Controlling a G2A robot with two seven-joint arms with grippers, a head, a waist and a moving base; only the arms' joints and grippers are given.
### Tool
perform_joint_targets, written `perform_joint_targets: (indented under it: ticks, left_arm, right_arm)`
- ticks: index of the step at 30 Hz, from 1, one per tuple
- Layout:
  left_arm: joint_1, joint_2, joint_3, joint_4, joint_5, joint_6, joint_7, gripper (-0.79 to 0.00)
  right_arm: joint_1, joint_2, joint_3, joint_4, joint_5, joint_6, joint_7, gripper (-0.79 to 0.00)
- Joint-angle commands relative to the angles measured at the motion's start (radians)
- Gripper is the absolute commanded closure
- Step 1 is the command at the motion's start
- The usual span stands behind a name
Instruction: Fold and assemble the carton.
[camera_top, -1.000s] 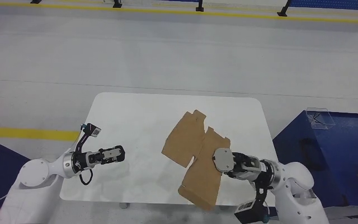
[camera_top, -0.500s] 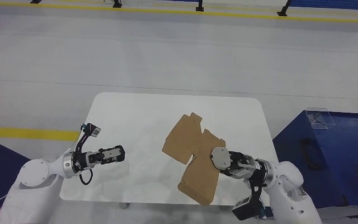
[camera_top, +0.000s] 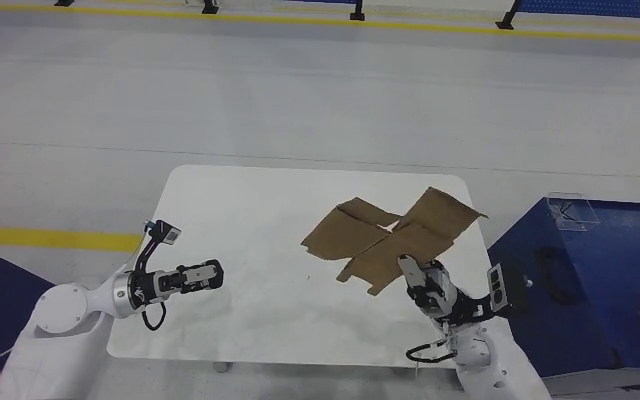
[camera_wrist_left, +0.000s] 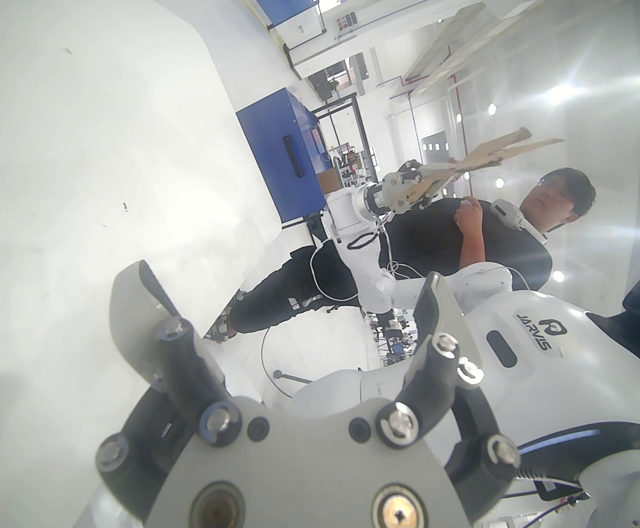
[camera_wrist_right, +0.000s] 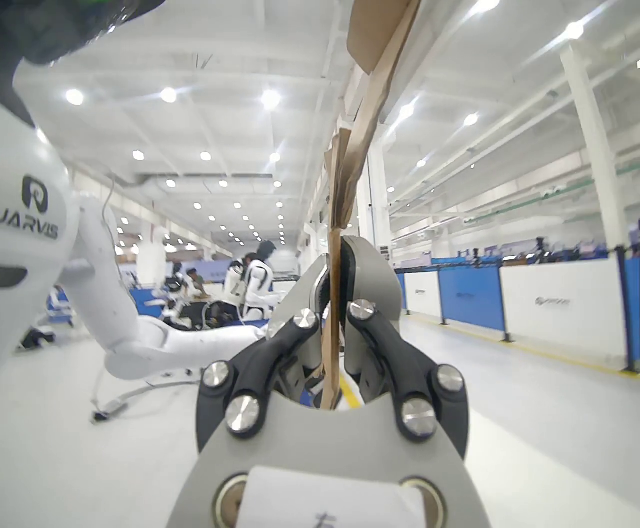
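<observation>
The flat brown carton hangs lifted above the right half of the white table, its flaps spread wide. My right gripper is shut on its near edge, at the table's front right. In the right wrist view the cardboard stands edge-on, pinched between the two fingers. From the left wrist view the carton appears far off, held up in the right gripper. My left gripper is open and holds nothing, high over the table's front left; its fingers stand wide apart.
A blue cabinet stands just off the table's right edge, with a clear tray on top. A person is behind the right arm. The table's left and middle are bare.
My right gripper has swung the carton round above the table, turning it from the front edge toward the right side. The left arm has not moved.
</observation>
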Motion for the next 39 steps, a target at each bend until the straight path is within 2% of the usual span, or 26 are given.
perform_joint_targets:
  ticks: [1,3,6,9,13,24,26,29,33,39]
  left_arm:
    - [0.0,0.0,0.0,0.0,0.0,0.0,0.0,-0.785]
    - [0.0,0.0,0.0,0.0,0.0,0.0,0.0,-0.785]
    - [0.0,0.0,0.0,0.0,0.0,0.0,0.0,-0.785]
    - [0.0,0.0,0.0,0.0,0.0,0.0,0.0,-0.785]
    - [0.0,0.0,0.0,0.0,0.0,0.0,0.0,-0.785]
    - [0.0,0.0,0.0,0.0,0.0,0.0,0.0,-0.785]
    - [0.0,0.0,0.0,0.0,0.0,0.0,0.0,-0.785]
    - [0.0,0.0,0.0,0.0,0.0,0.0,0.0,-0.785]
    - [0.0,0.0,0.0,0.0,0.0,0.0,0.0,-0.785]
    - [0.0,0.0,0.0,0.0,0.0,0.0,0.0,-0.785]
  right_arm:
    - [-0.003,0.018,-0.043,-0.003,0.308,0.001,0.218,0.0]
    - [-0.008,0.038,-0.092,-0.01,0.563,0.006,0.393,0.0]
    - [-0.003,0.066,-0.132,-0.032,0.906,0.107,0.642,0.0]
    - [-0.004,0.086,-0.139,-0.037,1.157,0.195,0.839,0.0]
    - [-0.012,0.097,-0.159,-0.04,1.427,0.338,1.037,0.0]
    - [-0.012,0.097,-0.159,-0.04,1.427,0.338,1.037,0.0]
    - [-0.031,0.091,-0.187,-0.089,1.564,0.388,1.025,0.0]
    - [-0.058,0.087,-0.217,-0.157,1.876,0.541,1.106,0.0]
    - [-0.091,0.084,-0.214,-0.198,2.302,0.84,1.205,0.0]
    - [-0.138,0.083,-0.22,-0.223,2.89,1.346,1.111,0.0]
